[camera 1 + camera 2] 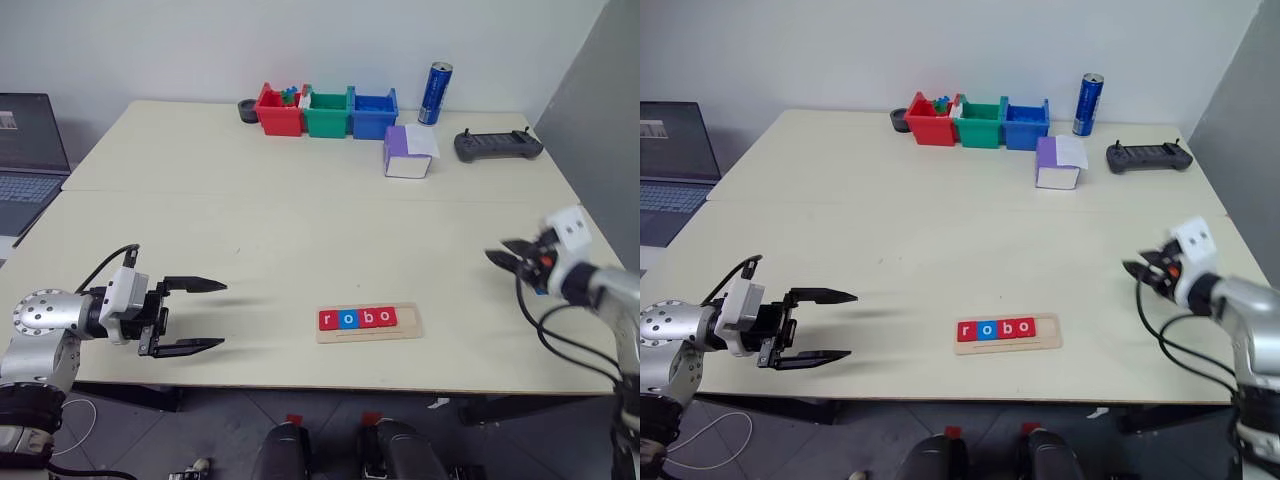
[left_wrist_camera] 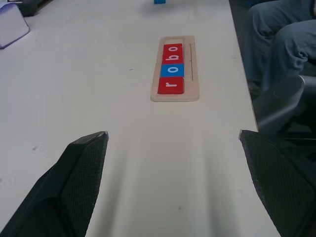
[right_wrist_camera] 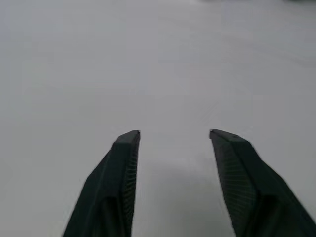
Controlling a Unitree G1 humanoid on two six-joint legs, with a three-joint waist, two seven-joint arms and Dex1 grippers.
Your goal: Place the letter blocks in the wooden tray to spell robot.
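Note:
The wooden tray (image 1: 405,325) lies near the table's front edge. Its slot holds letter blocks reading r, o, b, o: a red r (image 1: 327,320), a blue o (image 1: 347,319), a red b (image 1: 366,318) and a red o (image 1: 385,317). The slot's right end is bare. A small blue block (image 2: 159,1) lies on the table beyond that end, its letter unreadable. My left gripper (image 1: 221,314) hovers open left of the tray, pointing at it, with nothing between its fingers. My right gripper (image 1: 503,255) is open and empty over the table far right of the tray.
Red (image 1: 279,112), green (image 1: 327,112) and blue (image 1: 374,113) bins stand at the back with a blue can (image 1: 434,93). A purple-and-white box (image 1: 408,152) and a black controller (image 1: 498,145) sit back right. A laptop (image 1: 25,150) is at the far left.

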